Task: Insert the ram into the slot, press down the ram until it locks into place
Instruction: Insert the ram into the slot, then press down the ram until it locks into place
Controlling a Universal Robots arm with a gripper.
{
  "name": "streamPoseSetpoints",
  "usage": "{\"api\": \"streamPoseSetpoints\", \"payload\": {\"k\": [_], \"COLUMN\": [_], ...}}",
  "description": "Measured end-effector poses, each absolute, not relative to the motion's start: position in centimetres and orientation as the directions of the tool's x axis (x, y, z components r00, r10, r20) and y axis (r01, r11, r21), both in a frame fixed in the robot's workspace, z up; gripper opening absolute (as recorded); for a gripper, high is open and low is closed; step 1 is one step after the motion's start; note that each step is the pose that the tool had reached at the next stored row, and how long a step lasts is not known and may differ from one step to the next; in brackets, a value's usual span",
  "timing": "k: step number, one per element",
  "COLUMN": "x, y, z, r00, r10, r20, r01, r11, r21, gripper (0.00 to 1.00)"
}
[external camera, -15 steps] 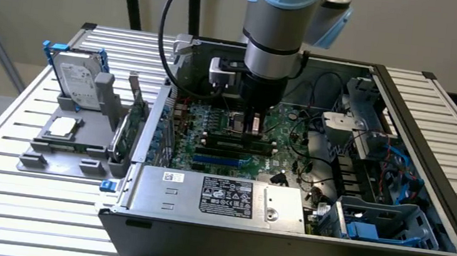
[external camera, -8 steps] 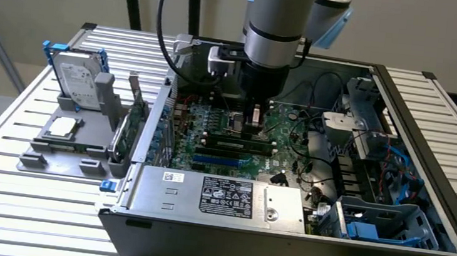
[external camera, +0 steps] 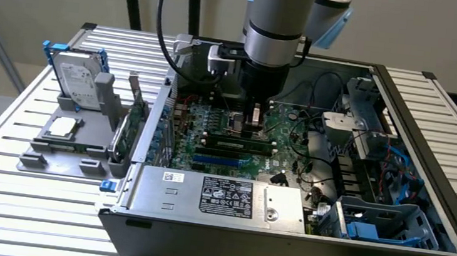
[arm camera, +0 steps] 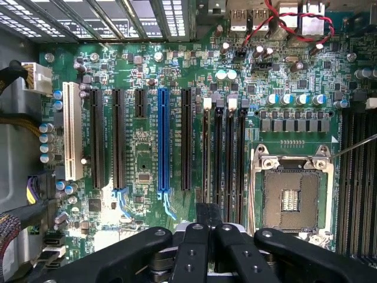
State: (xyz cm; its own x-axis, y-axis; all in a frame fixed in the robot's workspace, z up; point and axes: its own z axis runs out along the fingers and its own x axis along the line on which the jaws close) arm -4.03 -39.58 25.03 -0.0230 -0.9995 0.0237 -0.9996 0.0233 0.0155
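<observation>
slatted desk (external camera: 8, 144) carries an open computer; ram (external camera: 234, 143) sits in its slot (arm camera: 206, 153), closed gripper (arm camera: 206, 224) pressing it, locking unconfirmed.

— What does the arm (external camera: 276, 19) look like?
— Silver-grey cylinder, pale blue joint cap, black cable looping down its side.
— And the gripper (arm camera: 206, 236)?
— Black linkage bars, round screws at pivots.

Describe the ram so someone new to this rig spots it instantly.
Start at the open computer case, then the green motherboard inside it. Directly under the end effector, a thin green stick with dark chips sits along the long black slots: that is the ram. Its neighbours are bare black slots and a shorter bright-blue connector strip.
</observation>
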Motion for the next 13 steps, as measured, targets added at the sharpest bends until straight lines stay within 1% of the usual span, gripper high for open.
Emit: {"api": "streamPoseSetpoints", "payload": {"k": [13], "x": [-4.11], "y": [-39.57], "z": [25.01], "r00": [-0.023], "r10": [-0.999], "r20": [0.024], "r01": [-1.000], "r11": [0.023], "r21": [0.015], "gripper": [0.11]}}
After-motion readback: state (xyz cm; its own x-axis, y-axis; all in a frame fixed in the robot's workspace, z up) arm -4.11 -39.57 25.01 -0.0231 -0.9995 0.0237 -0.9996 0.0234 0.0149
